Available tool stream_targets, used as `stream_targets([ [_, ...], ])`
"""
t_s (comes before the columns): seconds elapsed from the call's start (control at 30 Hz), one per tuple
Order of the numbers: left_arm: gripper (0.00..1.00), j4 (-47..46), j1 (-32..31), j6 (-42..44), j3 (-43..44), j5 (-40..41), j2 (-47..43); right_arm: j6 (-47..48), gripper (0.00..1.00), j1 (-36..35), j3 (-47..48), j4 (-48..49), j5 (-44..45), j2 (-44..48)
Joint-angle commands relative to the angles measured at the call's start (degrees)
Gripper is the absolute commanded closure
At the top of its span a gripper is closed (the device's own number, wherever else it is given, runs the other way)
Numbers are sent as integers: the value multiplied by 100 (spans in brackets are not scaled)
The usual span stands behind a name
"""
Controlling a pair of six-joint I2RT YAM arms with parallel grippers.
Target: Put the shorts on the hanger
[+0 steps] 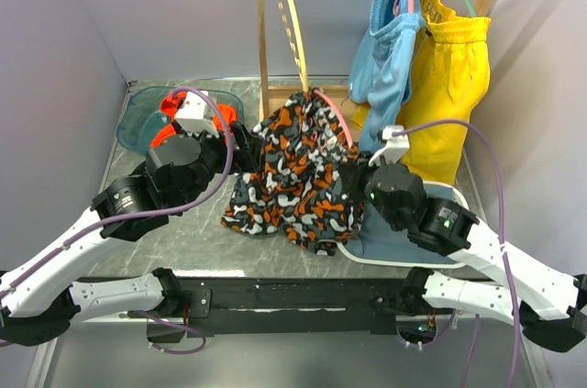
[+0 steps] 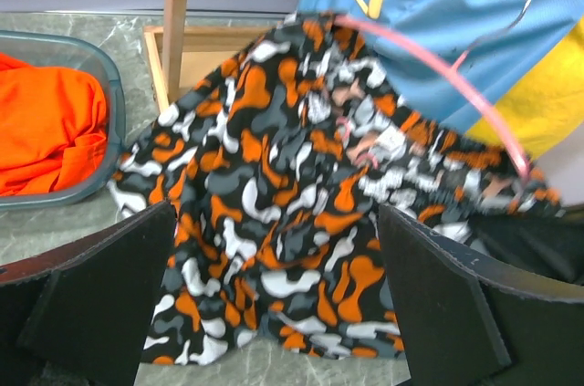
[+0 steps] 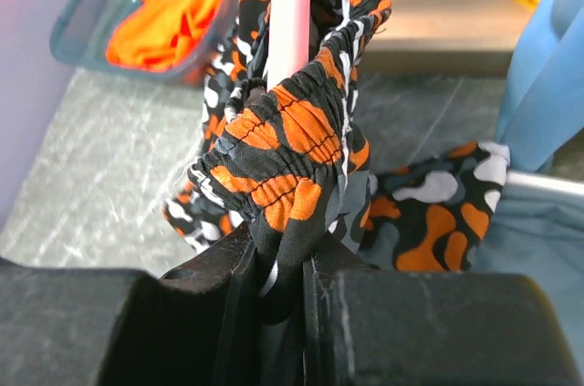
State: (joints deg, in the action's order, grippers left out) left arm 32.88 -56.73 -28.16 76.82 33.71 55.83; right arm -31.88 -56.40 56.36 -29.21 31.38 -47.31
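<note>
- Right gripper (image 3: 278,267): fingers pressed together on a bunched fold of elastic waistband of the shorts (image 3: 283,144). I cannot tell whether the pink bar is caught between them too.
- Straight ahead of it, the hanger (image 3: 290,3) rises out of that fold, with printed cloth draped on both sides.
- Left gripper (image 2: 274,249): fingers spread wide, holding nothing. The shorts hang just ahead of it, their hem down on the table (image 2: 73,235).
- To its left sits a blue bin (image 2: 108,85) holding an orange garment (image 2: 46,130). Ahead-left stands a wooden rack post (image 2: 176,3).
- Beyond the hanger's arch, light-blue shorts (image 2: 438,3) and yellow shorts (image 2: 547,94) hang close behind it.
</note>
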Motion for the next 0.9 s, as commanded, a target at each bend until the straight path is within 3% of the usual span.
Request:
stream_targets([
  [0.0,4,-28,-5,-58,114,65,-55,103,100,269,1034,487,448,-339],
  [0.43,4,-10,-5,83,185,-330,94,1191,100,1473,2818,654,132,-1508],
  [0.87,4,113,-5,179,325,-427,182,2370,100,2133,4137,935,-439,-2353],
])
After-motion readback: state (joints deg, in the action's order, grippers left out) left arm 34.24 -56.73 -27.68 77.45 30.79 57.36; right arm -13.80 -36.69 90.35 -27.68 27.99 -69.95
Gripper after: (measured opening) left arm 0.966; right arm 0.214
